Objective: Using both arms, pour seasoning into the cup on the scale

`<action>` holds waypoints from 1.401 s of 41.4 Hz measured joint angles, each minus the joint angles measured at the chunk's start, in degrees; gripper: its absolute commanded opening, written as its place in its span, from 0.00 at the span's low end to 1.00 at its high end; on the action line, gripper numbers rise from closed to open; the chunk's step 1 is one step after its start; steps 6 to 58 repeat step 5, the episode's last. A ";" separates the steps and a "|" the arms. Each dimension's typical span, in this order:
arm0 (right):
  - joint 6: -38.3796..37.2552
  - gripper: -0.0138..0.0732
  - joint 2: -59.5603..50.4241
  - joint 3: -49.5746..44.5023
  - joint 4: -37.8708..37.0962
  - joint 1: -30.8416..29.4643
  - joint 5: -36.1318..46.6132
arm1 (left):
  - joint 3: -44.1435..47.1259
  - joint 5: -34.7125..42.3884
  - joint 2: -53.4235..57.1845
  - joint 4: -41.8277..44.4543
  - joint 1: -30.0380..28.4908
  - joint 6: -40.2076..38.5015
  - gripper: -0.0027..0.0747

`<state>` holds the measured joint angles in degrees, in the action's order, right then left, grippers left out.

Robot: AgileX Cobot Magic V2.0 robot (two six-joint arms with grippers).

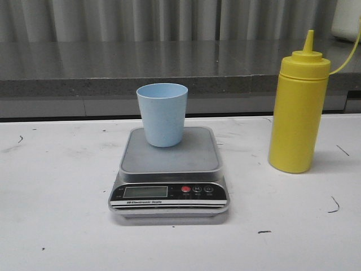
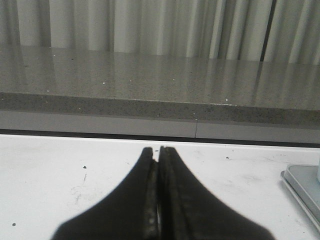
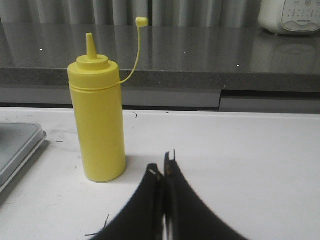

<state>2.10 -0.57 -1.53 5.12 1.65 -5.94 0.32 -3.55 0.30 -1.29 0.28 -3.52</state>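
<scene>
Both tools, left and right, are pressed together, holding nothing. The silver-grey digital scale reads "Electronic Scale" and carries a pale blue plastic cup. A tall yellow squeeze bottle stands apart on the white surface.

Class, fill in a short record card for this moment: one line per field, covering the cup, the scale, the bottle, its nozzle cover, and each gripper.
cup: pale blue, upright on the scale platform, toward its back
scale: on the white table, display facing the camera
bottle: yellow, upright on the table, right of the scale, apart from it
nozzle cover: off the tip, hanging on its tether
left gripper: shut, holding nothing, well above the table
right gripper: shut, holding nothing, near the bottle without touching
</scene>
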 measured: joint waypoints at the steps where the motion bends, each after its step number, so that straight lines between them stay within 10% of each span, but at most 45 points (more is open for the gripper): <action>1: 0.00 0.02 0.00 0.00 0.00 0.00 0.00 | 0.00 0.00 0.00 0.00 0.00 0.00 0.01; 58: 0.00 0.02 0.00 0.00 0.00 0.00 0.00 | 0.00 0.00 0.00 0.00 0.00 0.00 0.01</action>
